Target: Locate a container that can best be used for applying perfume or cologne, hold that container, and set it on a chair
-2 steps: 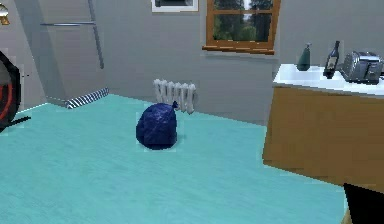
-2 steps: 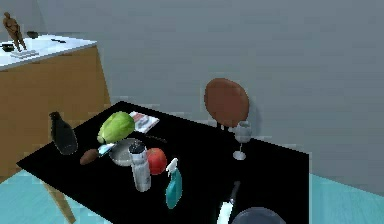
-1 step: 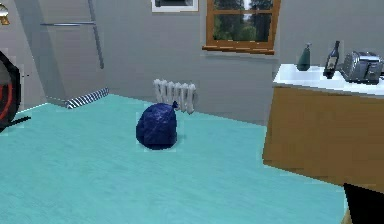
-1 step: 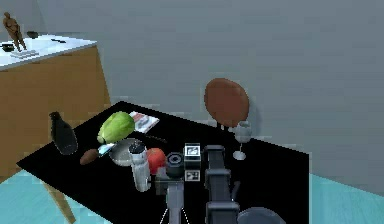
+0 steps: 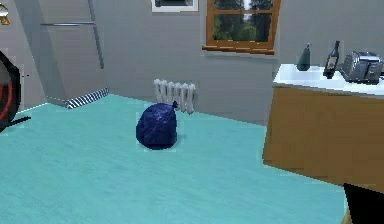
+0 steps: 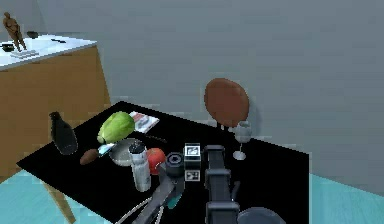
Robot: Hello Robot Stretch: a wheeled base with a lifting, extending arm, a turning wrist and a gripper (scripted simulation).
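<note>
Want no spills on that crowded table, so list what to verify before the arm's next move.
1. Candidate container in sight: ok, a pale capped bottle stands on the black table near the gripper.
2. Gripper's load: cannot tell; things stand at its far end.
3. Room around the bottle: not ok; a red thing and a green thing crowd it.
4. Wine glass clear of the arm: ok, it stands apart.
5. Chair spotted: ok, brown round chair back behind the table.
</note>
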